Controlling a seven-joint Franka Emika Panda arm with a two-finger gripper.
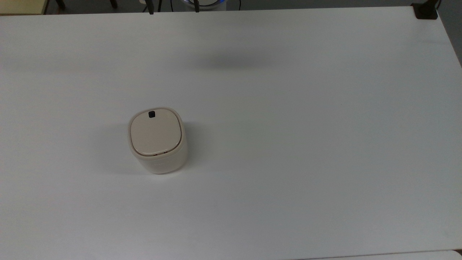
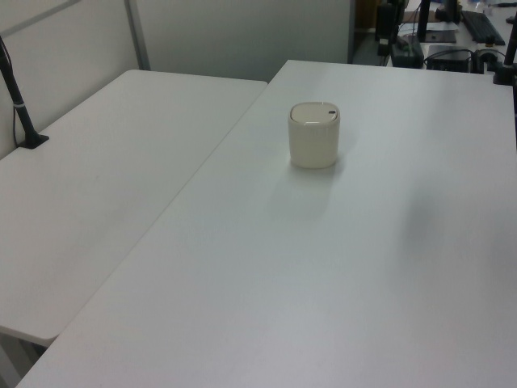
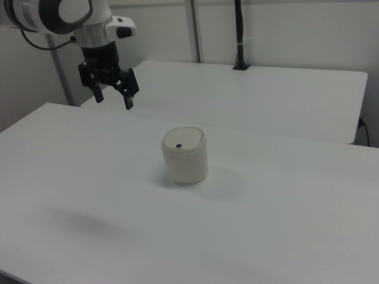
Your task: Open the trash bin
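A: Claw status?
B: Gripper (image 3: 113,99) high above the table (image 3: 284,225), fingers spread wide, nothing held.
A: Target?
B: Trash bin (image 3: 185,155) upright below the claw, toward the right view's right, well apart. Lid (image 1: 155,132) shut, black button (image 1: 152,114) at its edge.

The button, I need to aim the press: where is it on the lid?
The black button sits near the lid's far edge in the top view, centred on that edge; the bin stands alone, left of table centre.
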